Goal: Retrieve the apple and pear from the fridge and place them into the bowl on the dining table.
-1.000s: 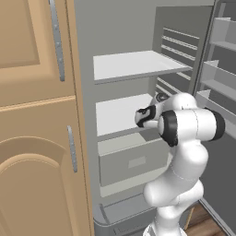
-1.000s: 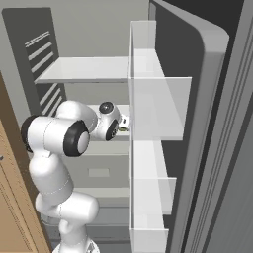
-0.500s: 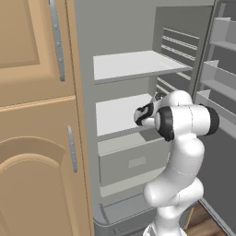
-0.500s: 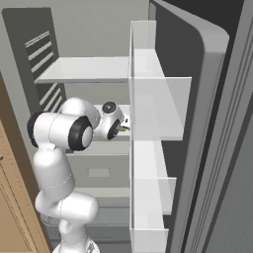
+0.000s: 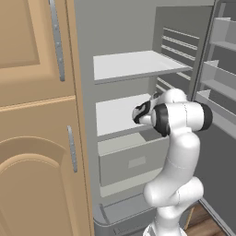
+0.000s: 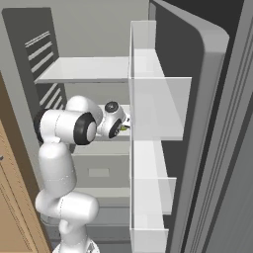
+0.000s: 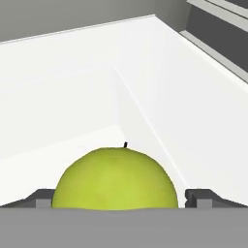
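Observation:
The fridge (image 5: 120, 28) stands open, and my gripper (image 5: 139, 112) reaches in over its middle white shelf (image 5: 115, 117). A round yellow-green fruit (image 7: 115, 178) with a short dark stem sits on that shelf, close up in the hand view. I cannot tell whether it is the apple or the pear. My gripper (image 7: 121, 199) is open, with one dark fingertip (image 7: 41, 197) on each side of the fruit. A sliver of green fruit (image 6: 127, 127) peeks out at my gripper (image 6: 123, 125) in the right base view. The bowl and the dining table are out of view.
A tan wooden cabinet (image 5: 32, 115) with arched panels stands left of the fridge. The open fridge door with its clear shelves (image 6: 158, 108) is close on the right. A grey drawer (image 5: 131, 161) lies under the middle shelf, and another white shelf (image 5: 133, 64) above it.
The arm's elbow has swung a little toward the fridge and the hand has edged further in over the middle shelf. The jaws have stayed open.

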